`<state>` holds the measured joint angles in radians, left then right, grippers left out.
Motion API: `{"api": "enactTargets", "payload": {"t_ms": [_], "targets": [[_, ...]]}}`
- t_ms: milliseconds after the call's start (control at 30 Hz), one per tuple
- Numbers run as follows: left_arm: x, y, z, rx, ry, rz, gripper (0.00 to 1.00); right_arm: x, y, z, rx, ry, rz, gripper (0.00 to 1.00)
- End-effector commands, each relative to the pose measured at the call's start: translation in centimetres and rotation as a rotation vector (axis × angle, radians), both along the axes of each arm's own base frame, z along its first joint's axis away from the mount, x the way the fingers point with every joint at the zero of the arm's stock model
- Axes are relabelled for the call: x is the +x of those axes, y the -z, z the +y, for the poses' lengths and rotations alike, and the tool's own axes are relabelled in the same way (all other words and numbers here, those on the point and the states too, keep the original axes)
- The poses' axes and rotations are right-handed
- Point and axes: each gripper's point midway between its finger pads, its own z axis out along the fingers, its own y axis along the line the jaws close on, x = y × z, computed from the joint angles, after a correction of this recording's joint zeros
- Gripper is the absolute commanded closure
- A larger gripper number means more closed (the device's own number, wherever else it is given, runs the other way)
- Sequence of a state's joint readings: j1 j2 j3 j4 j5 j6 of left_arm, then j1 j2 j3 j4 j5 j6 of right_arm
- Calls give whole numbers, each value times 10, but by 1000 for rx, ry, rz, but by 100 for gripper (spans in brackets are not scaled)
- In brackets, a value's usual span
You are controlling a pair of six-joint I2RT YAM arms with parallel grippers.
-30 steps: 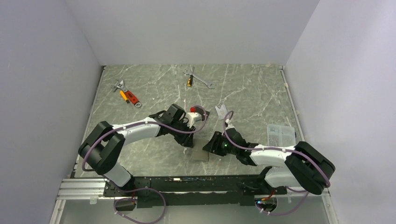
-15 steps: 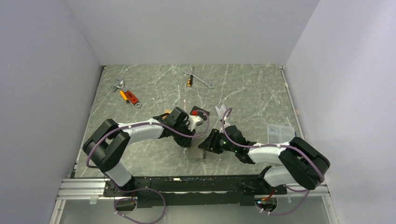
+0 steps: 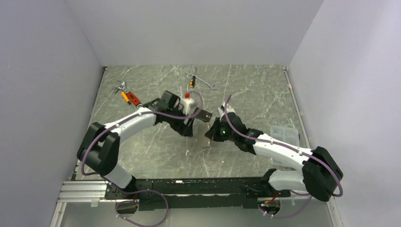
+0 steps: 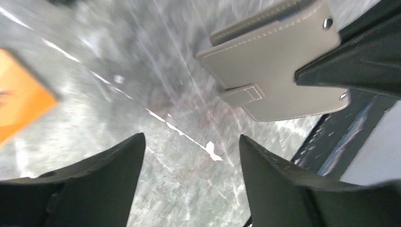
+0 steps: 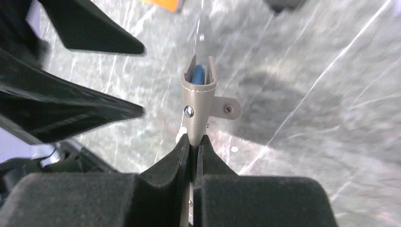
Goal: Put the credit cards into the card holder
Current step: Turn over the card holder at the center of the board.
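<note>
My right gripper (image 5: 193, 139) is shut on the card holder (image 5: 198, 101), a taupe-grey wallet held edge-on, with blue showing inside its far end. From above, the card holder (image 3: 207, 143) sits under the right gripper (image 3: 213, 135) near the table's middle. In the left wrist view the card holder (image 4: 274, 71) lies ahead to the right, apart from my open left gripper (image 4: 191, 138), which has only bare table between its fingers. An orange credit card (image 4: 19, 99) lies at that view's left edge, and the same orange card (image 5: 163, 4) shows at the top of the right wrist view. The left gripper (image 3: 201, 116) hovers just to the left of the holder.
A silver wrench (image 3: 208, 84) and a small orange-handled tool (image 3: 191, 81) lie at the back. An orange-and-red tool (image 3: 130, 98) lies back left. A clear plastic box (image 3: 283, 135) stands at the right. The left gripper's fingers (image 5: 90, 28) are close to the holder.
The right gripper has closed on the card holder and carried it toward the back of the table. The left gripper has opened wider and drawn back and to the left.
</note>
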<state>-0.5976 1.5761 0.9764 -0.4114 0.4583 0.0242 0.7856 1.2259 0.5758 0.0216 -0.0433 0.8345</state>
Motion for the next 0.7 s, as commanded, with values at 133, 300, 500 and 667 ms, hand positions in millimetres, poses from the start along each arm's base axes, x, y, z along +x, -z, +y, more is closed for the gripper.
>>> {"api": "enactTargets", "payload": {"t_ms": [133,300,500,667], "targets": [[37,-116,47,-204,-82,-27,9,-4,-2,-52,-689,-4,-80,100],[51,-128,97,-182,-178,-38,9,-15,-2,-51,-1036,-5,-119,100],[59,-118,136,-144,-272,14,11,-21,-5,-30,-1304,-14,-216,100],[58,-109,150,-124,-300,45,11,-28,21,15,-1253,-86,-210,100]]}}
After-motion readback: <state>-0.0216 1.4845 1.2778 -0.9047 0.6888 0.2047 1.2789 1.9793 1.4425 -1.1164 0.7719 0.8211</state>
